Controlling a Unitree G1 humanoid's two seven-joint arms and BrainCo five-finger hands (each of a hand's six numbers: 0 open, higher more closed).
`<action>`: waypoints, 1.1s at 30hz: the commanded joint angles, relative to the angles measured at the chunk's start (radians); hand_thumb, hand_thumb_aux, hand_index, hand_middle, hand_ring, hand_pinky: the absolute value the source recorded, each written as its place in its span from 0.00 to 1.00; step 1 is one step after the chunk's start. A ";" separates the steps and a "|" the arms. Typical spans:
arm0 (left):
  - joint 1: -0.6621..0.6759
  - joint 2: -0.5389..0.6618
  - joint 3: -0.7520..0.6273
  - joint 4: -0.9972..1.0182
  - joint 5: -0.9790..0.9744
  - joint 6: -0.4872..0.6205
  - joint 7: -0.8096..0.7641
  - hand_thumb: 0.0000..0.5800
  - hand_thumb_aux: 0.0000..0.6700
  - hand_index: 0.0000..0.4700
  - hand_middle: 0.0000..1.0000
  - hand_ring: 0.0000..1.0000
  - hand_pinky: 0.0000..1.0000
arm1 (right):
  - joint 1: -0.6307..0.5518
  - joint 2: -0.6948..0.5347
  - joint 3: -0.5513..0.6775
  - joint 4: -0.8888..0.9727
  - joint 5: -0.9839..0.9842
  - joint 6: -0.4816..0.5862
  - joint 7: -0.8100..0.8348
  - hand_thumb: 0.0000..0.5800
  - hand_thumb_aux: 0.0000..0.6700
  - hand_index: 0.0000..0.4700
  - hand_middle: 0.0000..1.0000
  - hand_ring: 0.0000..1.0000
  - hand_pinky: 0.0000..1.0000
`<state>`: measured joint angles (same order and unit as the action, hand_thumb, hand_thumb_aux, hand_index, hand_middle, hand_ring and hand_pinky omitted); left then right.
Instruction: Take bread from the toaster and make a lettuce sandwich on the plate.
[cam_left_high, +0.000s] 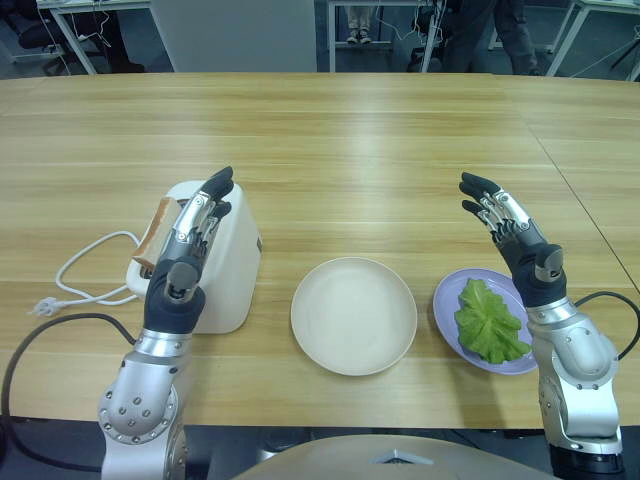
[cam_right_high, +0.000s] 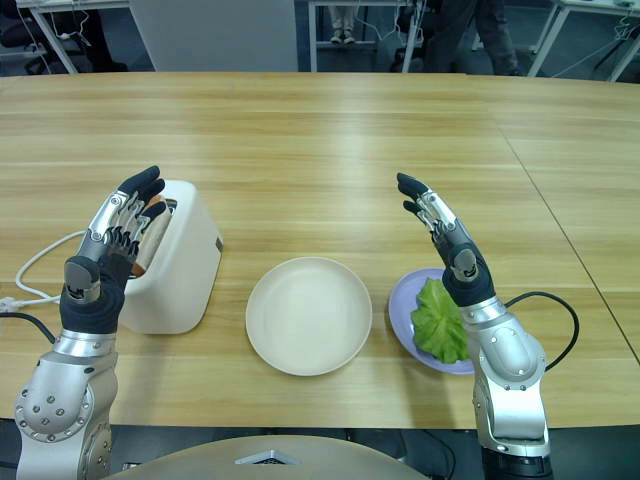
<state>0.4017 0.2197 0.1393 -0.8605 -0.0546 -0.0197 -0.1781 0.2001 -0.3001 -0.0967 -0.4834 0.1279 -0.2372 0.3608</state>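
A white toaster (cam_left_high: 232, 262) stands at the left of the wooden table, with a slice of bread (cam_left_high: 157, 231) sticking up from its slot. My left hand (cam_left_high: 190, 245) is raised over the toaster's top, fingers stretched out, holding nothing. A cream plate (cam_left_high: 353, 315) lies bare at the centre front. To its right, a lettuce leaf (cam_left_high: 488, 321) rests on a small lilac plate (cam_left_high: 447, 296). My right hand (cam_left_high: 505, 227) hovers above and behind the lilac plate, fingers extended and holding nothing.
The toaster's white cord (cam_left_high: 85, 270) loops on the table to the left. A black cable (cam_left_high: 615, 300) runs by my right arm. The table's far half (cam_left_high: 340, 120) is bare wood; desks and chair legs stand beyond it.
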 joint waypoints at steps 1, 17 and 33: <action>0.000 0.000 0.003 0.026 0.017 0.000 0.001 0.00 0.00 0.00 0.00 0.00 0.00 | -0.004 -0.005 0.002 0.017 -0.018 -0.003 -0.006 0.00 0.00 0.00 0.00 0.00 0.00; -0.111 0.276 0.270 0.269 0.651 0.092 0.187 0.00 0.00 0.00 0.00 0.00 0.00 | -0.015 -0.010 -0.001 0.021 -0.029 -0.004 -0.013 0.00 0.00 0.00 0.00 0.00 0.00; -0.154 0.408 0.072 0.521 1.032 0.264 0.059 0.00 0.00 0.00 0.00 0.00 0.00 | -0.078 -0.193 -0.103 0.175 -0.229 -0.120 -0.044 0.00 0.00 0.00 0.00 0.00 0.00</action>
<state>0.2319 0.6222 0.2466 -0.3671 0.9478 0.2306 -0.0874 0.1276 -0.4803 -0.1933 -0.3306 -0.0911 -0.3426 0.3149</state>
